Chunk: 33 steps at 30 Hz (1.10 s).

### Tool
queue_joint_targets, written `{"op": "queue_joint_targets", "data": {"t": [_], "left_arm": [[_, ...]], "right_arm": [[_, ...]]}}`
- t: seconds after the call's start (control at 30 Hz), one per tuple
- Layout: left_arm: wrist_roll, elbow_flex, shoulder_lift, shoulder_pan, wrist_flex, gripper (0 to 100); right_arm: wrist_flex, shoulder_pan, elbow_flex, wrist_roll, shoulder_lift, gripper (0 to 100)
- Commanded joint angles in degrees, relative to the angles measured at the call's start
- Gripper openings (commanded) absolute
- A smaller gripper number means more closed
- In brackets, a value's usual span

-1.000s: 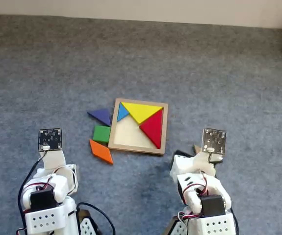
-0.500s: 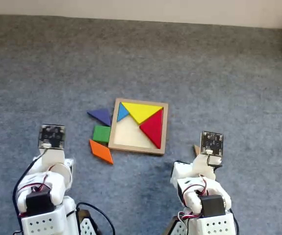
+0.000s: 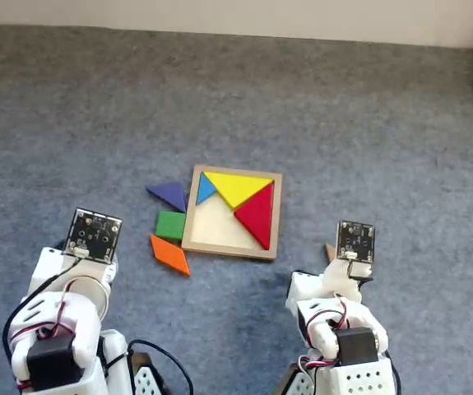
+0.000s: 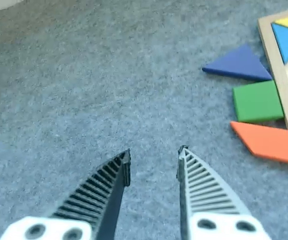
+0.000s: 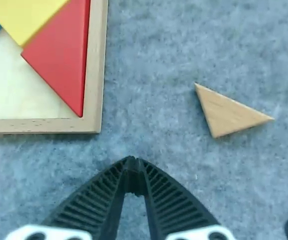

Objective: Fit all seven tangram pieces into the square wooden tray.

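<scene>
Sitting mid-frame in the high view, the square wooden tray (image 3: 278, 216) held a yellow triangle (image 3: 238, 188), a red triangle (image 3: 257, 216) and a blue triangle (image 3: 206, 191) — purple triangle (image 3: 169, 195), green square (image 3: 170, 225) and orange parallelogram (image 3: 169, 253) lay just left of it. Near a plain wooden triangle (image 5: 229, 114) the right gripper (image 5: 133, 167) was pinched closed on nothing; the left gripper (image 4: 154, 159) gaped, holding nothing.

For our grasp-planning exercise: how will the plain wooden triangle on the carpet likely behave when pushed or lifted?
The wooden triangle looks flat and rigid, so it probably won't bend or roll. On the fuzzy carpet it would likely drag rather than glide. Its thin edges may offer little to pinch.
</scene>
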Motion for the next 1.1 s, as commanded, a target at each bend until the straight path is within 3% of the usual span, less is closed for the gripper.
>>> {"op": "queue_joint_targets", "data": {"t": [0.0,0.17,0.47,0.6,0.83,1.07], "left_arm": [[-0.7,-3.9,-2.9,1.5,1.6,16],[-0.7,-7.1,1.7,1.5,1.7,16],[0.0,-21.2,36.1,1.7,1.1,20],[8.6,-27.5,51.3,3.9,1.1,34],[21.7,-34.9,67.6,8.7,-6.7,35],[22.3,-35.7,76.9,13.5,-13.4,35]], "right_arm": [[0.3,0.7,8.4,-0.2,-0.6,0.6],[0.2,0.7,8.4,-0.3,-0.6,0.6],[0.1,0.7,8.4,-0.3,-0.6,0.6],[0.1,0.7,8.4,-0.3,-0.6,0.6],[0.1,0.7,8.4,-0.2,-0.6,0.6],[0.1,0.7,8.4,-0.2,-0.6,0.6]]}}
